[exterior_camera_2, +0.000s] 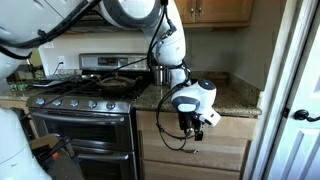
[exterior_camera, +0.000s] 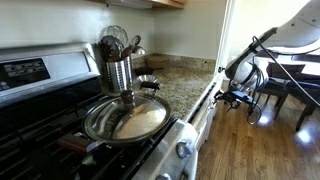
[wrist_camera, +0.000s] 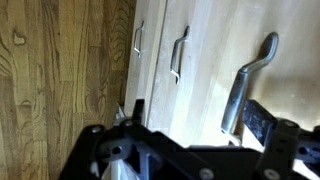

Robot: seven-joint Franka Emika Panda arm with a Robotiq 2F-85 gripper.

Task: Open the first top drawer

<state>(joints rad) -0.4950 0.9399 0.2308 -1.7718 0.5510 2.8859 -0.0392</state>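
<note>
1. Wood-fronted first top drawer (exterior_camera_2: 232, 128): shut, just under the granite counter (exterior_camera_2: 238, 104), beside the stove (exterior_camera_2: 85, 125).
2. I expect a stiff box on runners. Load unknown, since the contents are hidden.
3. Take hold at the metal bar handle (wrist_camera: 250, 82). It looks smooth and could slip, so pull straight out.
4. My gripper (exterior_camera_2: 194, 126): jaws spread, holding nothing, near the front.
5. Drawer seams are blurry, but the wrist view shows my fingertips.

The first top drawer (exterior_camera_2: 232, 127) sat shut just under the counter's edge, beside the stove in an exterior view. Its front was a wide, shallow panel of light wood, level with the cabinet fronts below it. Its inside was hidden.
</note>
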